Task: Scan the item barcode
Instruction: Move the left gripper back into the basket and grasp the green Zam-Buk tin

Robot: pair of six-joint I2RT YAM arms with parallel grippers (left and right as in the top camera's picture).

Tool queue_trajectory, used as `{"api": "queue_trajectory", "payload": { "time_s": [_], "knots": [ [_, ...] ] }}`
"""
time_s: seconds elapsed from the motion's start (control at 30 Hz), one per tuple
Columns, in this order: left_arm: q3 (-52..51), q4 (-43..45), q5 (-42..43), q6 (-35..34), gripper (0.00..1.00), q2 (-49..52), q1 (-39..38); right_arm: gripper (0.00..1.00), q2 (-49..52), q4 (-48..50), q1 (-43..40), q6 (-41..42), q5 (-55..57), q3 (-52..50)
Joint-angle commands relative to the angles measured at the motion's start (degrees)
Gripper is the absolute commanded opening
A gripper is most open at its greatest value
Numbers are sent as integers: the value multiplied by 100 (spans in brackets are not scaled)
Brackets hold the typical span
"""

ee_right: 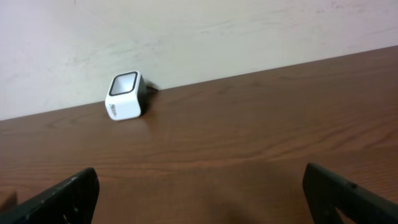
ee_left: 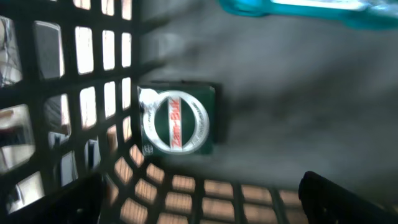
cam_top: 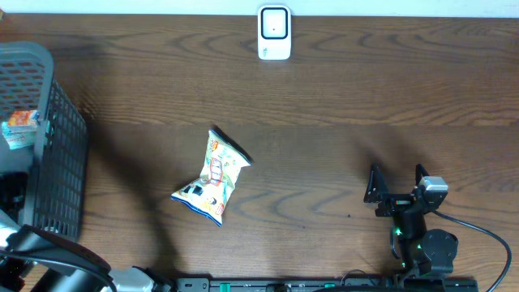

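The white barcode scanner stands at the table's far edge, and the right wrist view shows the scanner against the wall. A colourful snack bag lies at the table's middle. My right gripper hovers well above the table at the near right, open and empty. My left gripper is open inside the black basket, with nothing between its fingers. Ahead of it on the basket floor lies a dark green box with a white ring. A blurred cyan package sits beyond it.
The basket's lattice wall stands close on the left of my left gripper. A small boxed item shows inside the basket from above. A black cable runs from the right arm's base.
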Motion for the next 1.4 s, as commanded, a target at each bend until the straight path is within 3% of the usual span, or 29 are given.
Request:
{"api": "queue_trajectory", "payload": {
  "time_s": [0.0, 0.4, 0.8, 1.2, 1.37],
  "knots": [
    [-470, 391, 0, 160, 98, 31, 168, 99, -15, -22, 33, -15, -35, -7],
    [-1672, 1519, -28, 229, 98, 85, 177, 99, -15, -22, 33, -15, -35, -7],
    [-2142, 1759, -365, 37, 98, 94, 177, 99, -15, -22, 33, -15, -35, -7],
    [-2601, 2688, -232, 168, 100, 96, 177, 99, -15, -22, 33, -15, -35, -7],
    [-2601, 3038, 238, 428, 93, 96, 177, 99, -15, -22, 33, -15, -35, -7]
  ]
}}
